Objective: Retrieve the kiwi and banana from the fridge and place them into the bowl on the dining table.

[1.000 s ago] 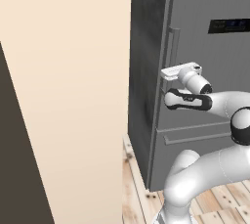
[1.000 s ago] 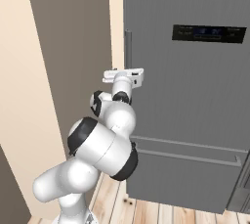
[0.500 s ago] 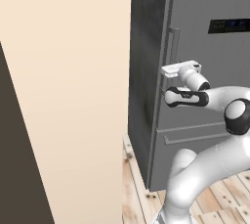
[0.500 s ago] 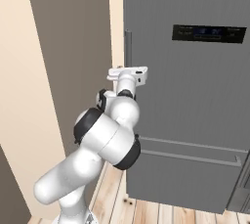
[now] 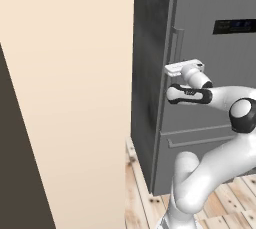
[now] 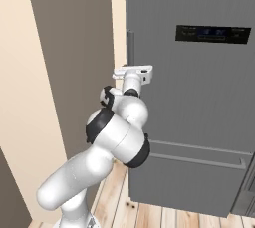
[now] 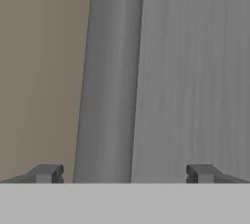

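since the earlier frames the elbow has risen slightly, while the hand has stayed level at the handle, edging slightly nearer the door.

in the left base view the gripper [image 5: 172,68] sits at the left edge of the fridge [image 5: 210,53] door, right at the long vertical handle [image 5: 179,40]; the door is closed and the black display panel [image 5: 235,26] shows near its top right. a cream wall [image 5: 70,98] fills the left side.

in the right base view the gripper [image 6: 133,71] meets the handle [image 6: 130,48] at the door's left edge, above the bottom drawer [image 6: 194,172] (contact cannot be judged here).

in the hand view the jaws stand wide apart, one finger tip [image 7: 46,173] left and the other right, the handle [image 7: 111,81] running upright between them, not clamped.
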Robot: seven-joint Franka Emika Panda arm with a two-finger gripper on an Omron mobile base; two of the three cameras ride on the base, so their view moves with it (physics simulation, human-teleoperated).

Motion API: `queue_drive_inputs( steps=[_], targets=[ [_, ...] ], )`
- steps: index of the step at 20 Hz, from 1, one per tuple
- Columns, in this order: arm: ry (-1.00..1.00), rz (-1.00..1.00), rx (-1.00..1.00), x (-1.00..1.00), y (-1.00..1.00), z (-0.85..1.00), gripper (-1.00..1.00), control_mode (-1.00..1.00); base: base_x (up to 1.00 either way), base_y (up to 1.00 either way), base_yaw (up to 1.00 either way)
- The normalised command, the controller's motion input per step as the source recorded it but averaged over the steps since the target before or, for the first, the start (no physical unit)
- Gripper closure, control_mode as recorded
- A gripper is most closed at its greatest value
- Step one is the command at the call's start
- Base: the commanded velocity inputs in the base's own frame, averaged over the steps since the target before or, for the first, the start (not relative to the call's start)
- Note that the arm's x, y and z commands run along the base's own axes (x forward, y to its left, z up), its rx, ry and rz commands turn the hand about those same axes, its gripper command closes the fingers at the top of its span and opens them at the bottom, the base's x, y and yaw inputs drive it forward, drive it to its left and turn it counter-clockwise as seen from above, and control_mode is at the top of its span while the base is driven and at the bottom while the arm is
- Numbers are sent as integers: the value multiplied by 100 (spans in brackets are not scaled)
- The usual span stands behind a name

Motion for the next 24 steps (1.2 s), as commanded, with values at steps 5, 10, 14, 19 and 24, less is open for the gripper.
queue_drive_inputs(
  steps=[5, 10, 14, 19, 24],
  targets=[
    [0, 0, 0, 44, 0, -3, -100, -100, 0, 0, 0],
    [0, 0, 0, 40, 1, -1, 100, -100, 0, 0, 0],
    [0, 0, 0, 14, 0, 0, 100, -100, 0, 0, 0],
    [0, 0, 0, 0, 0, 0, 100, -100, 0, 0, 0],
    [3, 1, 0, 0, 4, 0, 100, -100, 0, 0, 0]
  ],
)
